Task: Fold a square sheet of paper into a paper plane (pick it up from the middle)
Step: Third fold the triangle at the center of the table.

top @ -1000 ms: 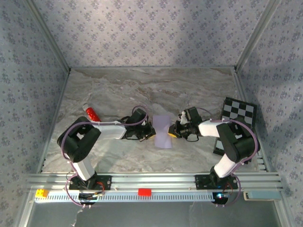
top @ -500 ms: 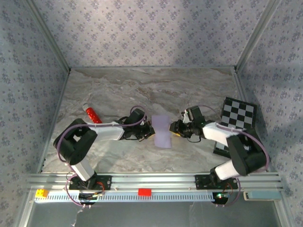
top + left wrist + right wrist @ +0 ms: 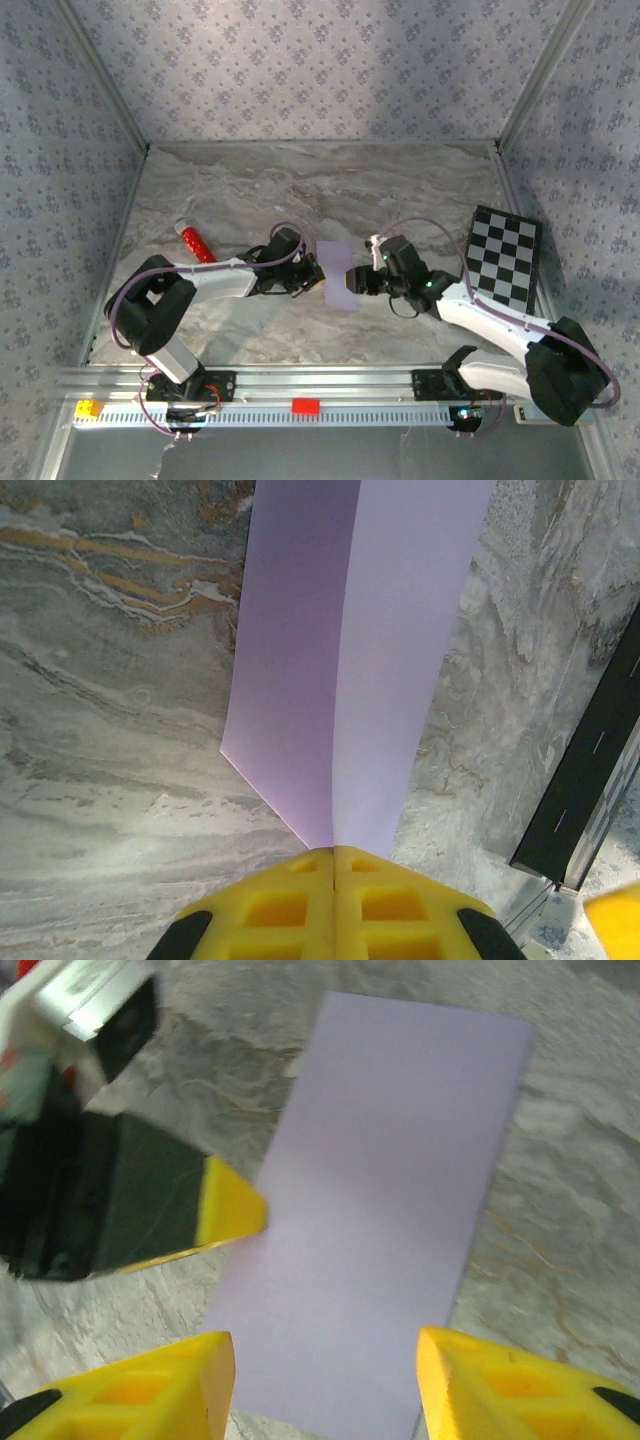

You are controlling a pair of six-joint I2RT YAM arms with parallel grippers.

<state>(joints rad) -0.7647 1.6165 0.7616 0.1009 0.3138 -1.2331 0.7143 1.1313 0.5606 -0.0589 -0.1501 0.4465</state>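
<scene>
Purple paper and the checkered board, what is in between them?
The right gripper, jaws open by the paper, and its white arm above bare marble table, in the top view.

No readable text, labels or numbers anywhere. The pale lilac folded sheet of paper (image 3: 340, 272) is blank on both wrist views. The black-and-white checkered board (image 3: 503, 258) carries just its squares. The small red cylinder (image 3: 193, 240) is too small to read.

The right pincer (image 3: 325, 1375) has opened, releasing the square sheet of paper (image 3: 400, 1190).
</scene>
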